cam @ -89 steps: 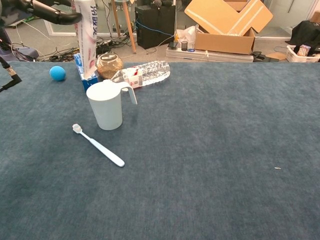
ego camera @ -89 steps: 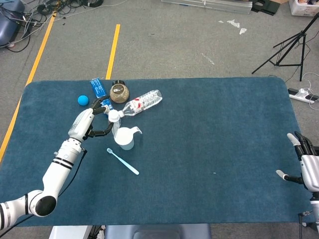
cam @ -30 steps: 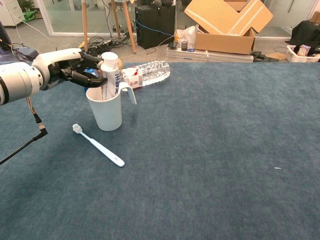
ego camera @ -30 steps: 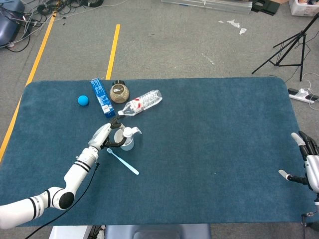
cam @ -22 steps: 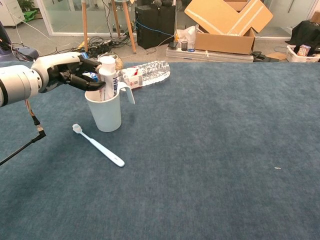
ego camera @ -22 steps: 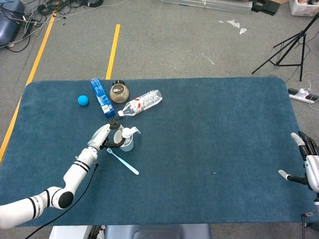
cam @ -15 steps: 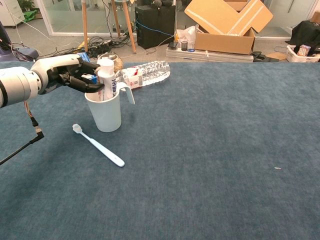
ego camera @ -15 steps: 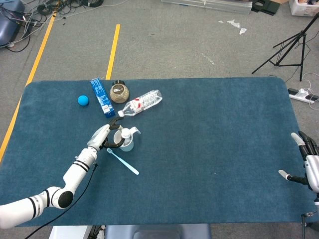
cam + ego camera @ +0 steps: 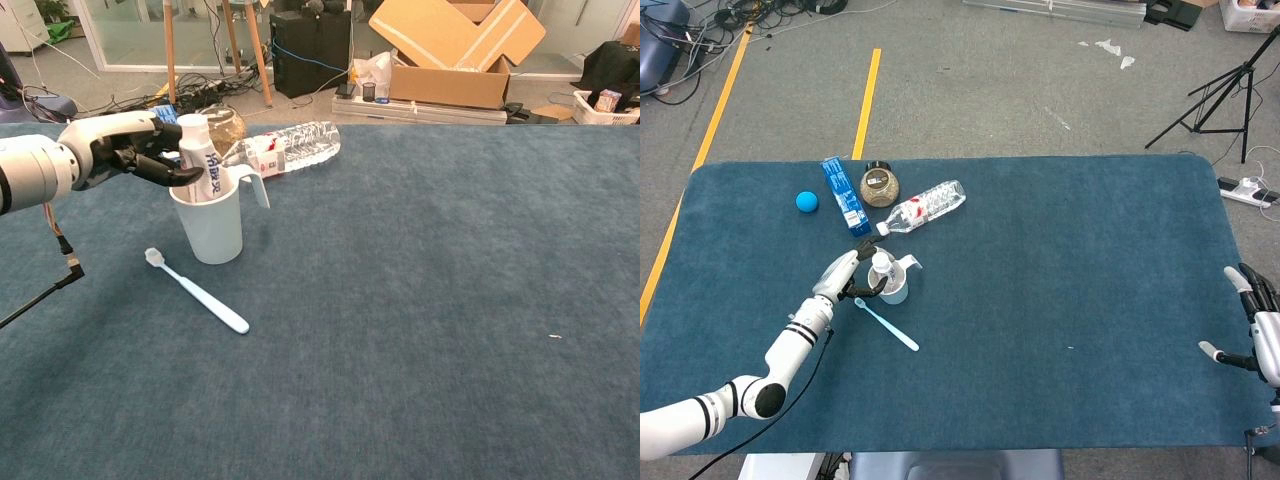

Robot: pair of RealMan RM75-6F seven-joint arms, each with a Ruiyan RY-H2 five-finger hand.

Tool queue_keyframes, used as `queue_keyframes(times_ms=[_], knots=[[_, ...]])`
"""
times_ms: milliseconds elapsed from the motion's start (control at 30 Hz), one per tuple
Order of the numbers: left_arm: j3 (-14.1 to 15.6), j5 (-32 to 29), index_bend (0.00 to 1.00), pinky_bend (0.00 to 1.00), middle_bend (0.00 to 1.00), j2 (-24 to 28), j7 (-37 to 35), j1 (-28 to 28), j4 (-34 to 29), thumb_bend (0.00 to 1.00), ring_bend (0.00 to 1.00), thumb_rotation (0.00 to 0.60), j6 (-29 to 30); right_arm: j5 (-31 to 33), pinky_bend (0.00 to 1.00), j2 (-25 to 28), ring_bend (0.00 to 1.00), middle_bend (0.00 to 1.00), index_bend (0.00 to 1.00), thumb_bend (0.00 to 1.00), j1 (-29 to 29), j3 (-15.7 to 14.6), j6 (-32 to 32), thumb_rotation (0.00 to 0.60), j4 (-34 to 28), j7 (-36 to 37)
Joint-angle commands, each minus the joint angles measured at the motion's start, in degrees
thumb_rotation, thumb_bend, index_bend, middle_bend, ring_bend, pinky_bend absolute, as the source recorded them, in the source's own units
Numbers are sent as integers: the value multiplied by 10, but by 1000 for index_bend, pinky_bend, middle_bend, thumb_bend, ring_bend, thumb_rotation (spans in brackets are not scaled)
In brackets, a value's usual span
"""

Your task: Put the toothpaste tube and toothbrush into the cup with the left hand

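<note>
Head view is showing the cup [image 9: 891, 287] standing on the blue table [image 9: 1060, 260], and everything else is placing itself around that cup. The toothpaste tube [image 9: 881, 266] is standing inside the cup, cap upward. The left hand [image 9: 843, 272] is reaching in from the cup's left, its dark fingers [image 9: 866, 285] lying by the tube at the rim; whether they are gripping it is not showing from up here. The toothbrush [image 9: 887, 325] is lying flat just in front of the cup, apart from it. Behind the cup a plastic bottle [image 9: 923, 207] is lying on its side, with a jar [image 9: 879, 185], a blue box [image 9: 843, 195] and a blue ball [image 9: 806, 201] further back and to the left. Far to the cup's right, at the table edge, the right hand [image 9: 1256, 335] is hanging with fingers spread, holding nothing.

Chest view is showing the cup [image 9: 213, 225] with the toothpaste tube [image 9: 198, 157] leaning slightly left inside it. The left hand [image 9: 128, 147] is curling its fingers [image 9: 170, 175] against the tube just above the rim; a firm hold cannot be told. The toothbrush [image 9: 197, 291] is lying in front of the cup, bristle end toward its left.
</note>
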Motion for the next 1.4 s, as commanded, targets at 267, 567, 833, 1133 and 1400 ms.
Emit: queue_keyframes(times_ms=[267, 567, 833, 1133, 1400], knots=[[-1, 3, 263, 133, 96, 5, -1, 6, -7, 416, 14, 600, 4, 1, 600, 0, 0, 0, 0, 0, 0, 0, -1, 600, 0, 0], [-4, 2, 109, 133, 96, 18, -8, 17, -19, 416, 14, 600, 13, 0, 600, 0, 0, 0, 0, 0, 0, 0, -1, 600, -1, -2], [-2, 4, 22, 133, 96, 45, -3, 33, -47, 414, 11, 600, 26, 0, 600, -2, 0, 0, 0, 0, 1, -1, -1, 600, -1, -7], [21, 6, 0, 133, 60, 105, 32, 69, -113, 335, 0, 600, 58, 0, 600, -4, 0, 0, 0, 0, 2, -2, -2, 600, -2, -15], [68, 44, 0, 287, 53, 147, 142, 110, -143, 165, 39, 600, 141, 3, 600, -6, 0, 0, 0, 0, 3, -2, -4, 600, -3, -24]])
